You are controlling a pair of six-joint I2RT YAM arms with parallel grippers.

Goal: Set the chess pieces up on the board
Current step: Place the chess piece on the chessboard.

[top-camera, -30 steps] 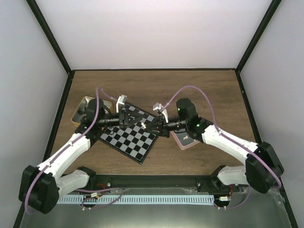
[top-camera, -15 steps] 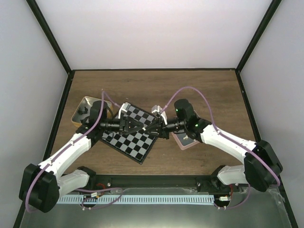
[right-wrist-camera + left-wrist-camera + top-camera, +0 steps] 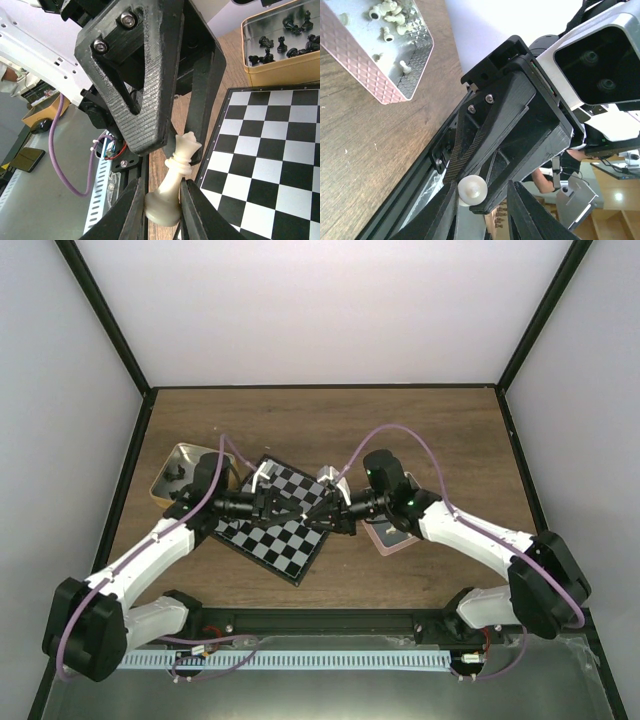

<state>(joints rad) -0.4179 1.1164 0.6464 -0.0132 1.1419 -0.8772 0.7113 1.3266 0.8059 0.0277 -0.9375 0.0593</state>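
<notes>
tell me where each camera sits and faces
Top external: above and behind the robot, looking down on the board; both arms show.
Left wrist: on the left tool, facing the right tool; own fingers show.
Right wrist: on the right tool, facing the left tool; own fingers show.
Both wrist views share the cream piece.

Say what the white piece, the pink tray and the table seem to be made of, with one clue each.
The white piece looks like plastic: smooth, cream, softly glossy. The tray is probably metal: pink diamond-embossed wall, silvery inside. The table looks like wood or wood-look laminate: brown grain, matte.
</notes>
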